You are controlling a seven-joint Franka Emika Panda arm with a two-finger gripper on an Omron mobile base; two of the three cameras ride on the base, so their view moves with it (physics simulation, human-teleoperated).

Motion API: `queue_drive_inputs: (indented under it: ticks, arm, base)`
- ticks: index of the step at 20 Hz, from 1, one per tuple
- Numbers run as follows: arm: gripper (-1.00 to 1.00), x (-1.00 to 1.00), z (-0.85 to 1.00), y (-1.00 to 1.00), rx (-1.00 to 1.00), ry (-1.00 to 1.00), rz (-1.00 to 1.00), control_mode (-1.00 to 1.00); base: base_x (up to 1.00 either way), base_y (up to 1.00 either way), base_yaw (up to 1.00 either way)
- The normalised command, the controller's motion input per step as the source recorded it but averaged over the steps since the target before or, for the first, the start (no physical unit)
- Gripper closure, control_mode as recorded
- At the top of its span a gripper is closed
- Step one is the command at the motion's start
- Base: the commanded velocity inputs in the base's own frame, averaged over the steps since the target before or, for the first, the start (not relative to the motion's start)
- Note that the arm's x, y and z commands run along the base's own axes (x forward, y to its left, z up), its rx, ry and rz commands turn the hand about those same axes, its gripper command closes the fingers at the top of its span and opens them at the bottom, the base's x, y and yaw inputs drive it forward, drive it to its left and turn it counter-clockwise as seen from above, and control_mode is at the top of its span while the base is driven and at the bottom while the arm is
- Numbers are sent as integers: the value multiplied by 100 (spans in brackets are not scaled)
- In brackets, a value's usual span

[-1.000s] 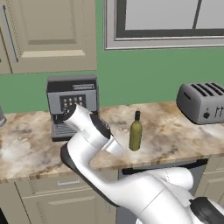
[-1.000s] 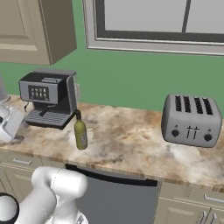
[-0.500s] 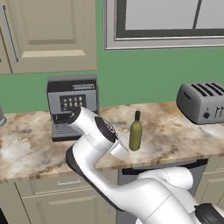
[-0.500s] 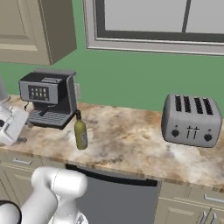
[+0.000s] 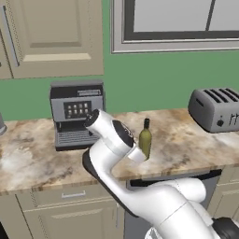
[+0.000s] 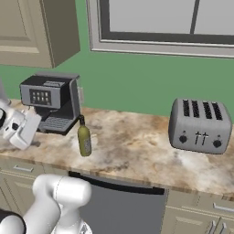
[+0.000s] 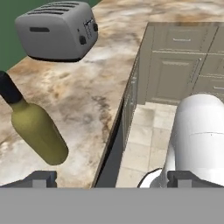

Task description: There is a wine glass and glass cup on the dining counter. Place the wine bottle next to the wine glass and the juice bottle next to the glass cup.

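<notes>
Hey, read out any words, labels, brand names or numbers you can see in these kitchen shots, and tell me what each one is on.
None can be read.
Coffee machine: its front panel shows small light marks, too blurred to read.
Toaster: small dark marks between its knobs, too small to read.
Wine bottle: plain olive-green body, no label visible.

Around the wine bottle [image 6: 84,137] the marbled counter [image 6: 137,151] lies bare but for my gripper on the bottle's left — the coffee machine [image 6: 51,102] stands just behind and to its left, the toaster [image 6: 199,125] well apart to its right.
</notes>
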Motion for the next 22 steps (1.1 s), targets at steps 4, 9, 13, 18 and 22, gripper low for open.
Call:
queue_drive_inputs:
  ticks: [4, 9, 13, 18, 22]
  arm:
    - [-100, 36, 0, -29, 0, 5, 0, -100]
    - [-100, 46, -7, -19, -3, 4, 0, -100]
    - [-100, 24, -1, -20, -1, 0, 0, -100]
    - [-100, 19, -2, -20, -2, 0, 1, -100]
    - [-100, 3, -5, -11, -9, 0, 3, -100]
  base:
    - [0, 0, 0]
    - [0, 0, 0]
    - [0, 0, 0]
    - [0, 0, 0]
    - [0, 0, 0]
